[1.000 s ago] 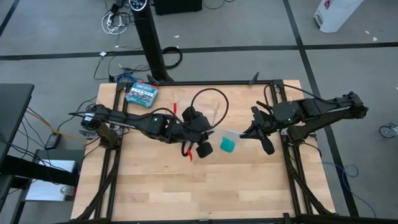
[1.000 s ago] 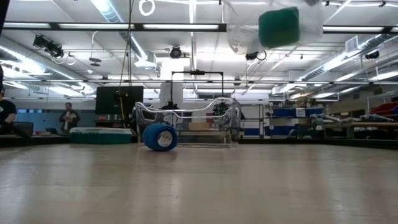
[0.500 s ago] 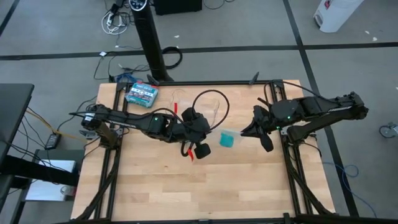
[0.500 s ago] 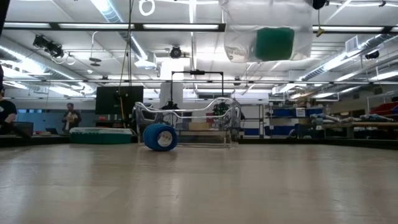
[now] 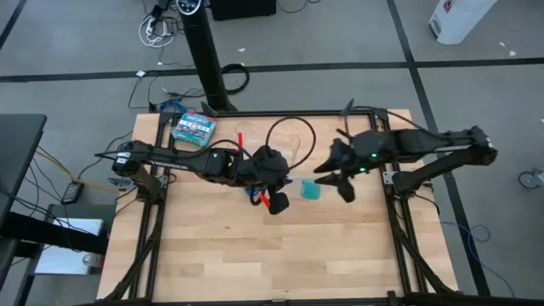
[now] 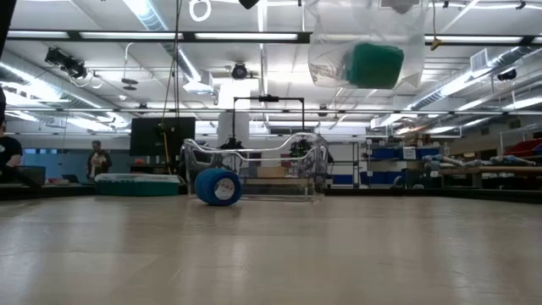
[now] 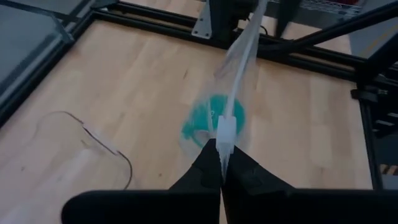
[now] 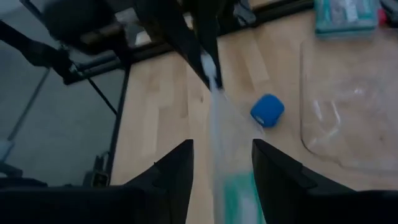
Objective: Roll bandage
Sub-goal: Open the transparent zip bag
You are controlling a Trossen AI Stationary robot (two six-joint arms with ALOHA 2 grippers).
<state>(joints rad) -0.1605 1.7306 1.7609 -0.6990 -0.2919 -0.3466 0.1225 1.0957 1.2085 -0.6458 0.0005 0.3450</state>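
Left end effector (image 7: 221, 163): clamped on clear bag's (image 7: 239, 62) edge, suspending teal roll (image 7: 214, 118) above surface (image 5: 221, 255).
Right end effector (image 8: 221, 165): open, straddling bag.
Bandage (image 8: 268, 110): 1 blue roll, resting on surface, untouched.

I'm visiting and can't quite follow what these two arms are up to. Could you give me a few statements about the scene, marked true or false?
1. The left gripper pinches the edge of a clear plastic bag. True.
2. The bag holds a small blue roll. False: it holds a teal-green roll; the blue bandage lies outside it.
3. The right gripper has its jaws clamped shut. False: they stand open, with the bag between them.
4. The blue bandage rests on the table. True.
5. The bag lies flat on the table. False: it hangs in the air.
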